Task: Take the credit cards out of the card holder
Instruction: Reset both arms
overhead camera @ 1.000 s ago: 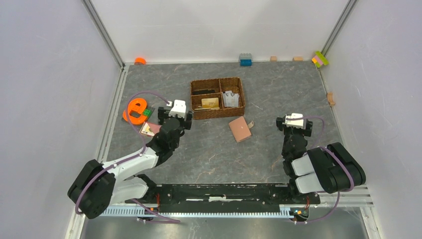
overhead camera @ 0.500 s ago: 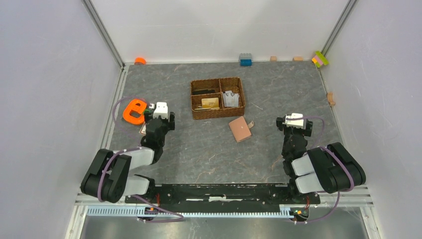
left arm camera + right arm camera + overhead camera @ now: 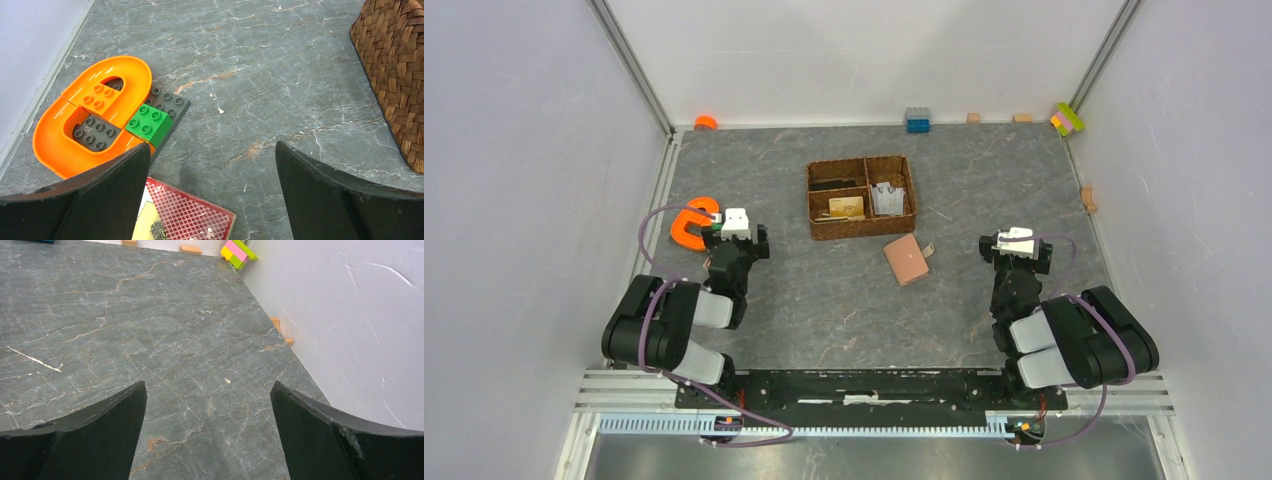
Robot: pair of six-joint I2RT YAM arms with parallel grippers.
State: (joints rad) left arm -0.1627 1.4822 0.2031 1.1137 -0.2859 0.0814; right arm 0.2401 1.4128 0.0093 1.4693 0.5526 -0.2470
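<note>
A grey marbled desk [image 3: 844,300] carries a brown woven divided basket [image 3: 864,230]. The left tool [image 3: 212,195] and right tool [image 3: 207,435] gape wide, holding nothing. A salmon-pink leather-like card holder [image 3: 907,259] lies just before the basket, and a gold-tan card [image 3: 847,207] rests in the basket's front-left compartment.

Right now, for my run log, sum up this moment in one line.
left gripper: open, empty | right gripper: open, empty | card holder: on table, untouched | red-patterned card: beneath left gripper
</note>
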